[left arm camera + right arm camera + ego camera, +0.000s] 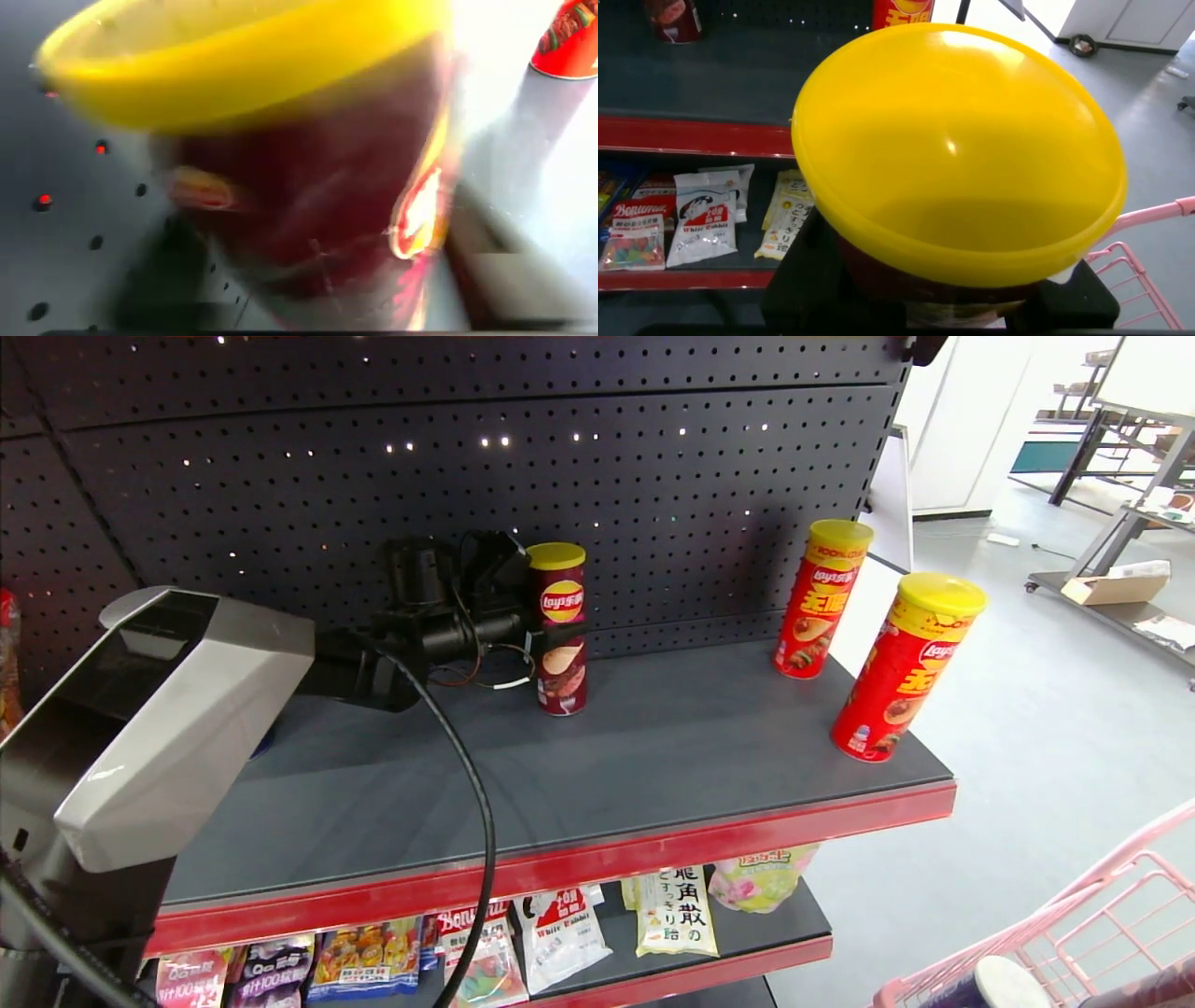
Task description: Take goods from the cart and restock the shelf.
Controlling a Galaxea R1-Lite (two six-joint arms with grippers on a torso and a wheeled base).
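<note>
Clamp from the left: left tool (pixel 551 633) grips the middle of the upright dark red chip can (pixel 561 683), standing far back on the shelf (pixel 672 756) by the pegboard (pixel 653 504). I'd let go, then back out leftward. Right tool (pixel 957 313) grasps a yellow-lidded can (pixel 957 149) beside the cart (pixel 1120 896).

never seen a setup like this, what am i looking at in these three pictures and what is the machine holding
This is a two-armed robot restocking a shop shelf. The wide picture comes from a camera on its head, the two close ones from cameras on its wrists. On the dark grey shelf board stand a red chip can with a yellow lid and a second red can nearer the front edge. The left gripper grips a dark red chip can standing on that board. The right gripper holds another yellow-lidded can near the pink wire cart.
</note>
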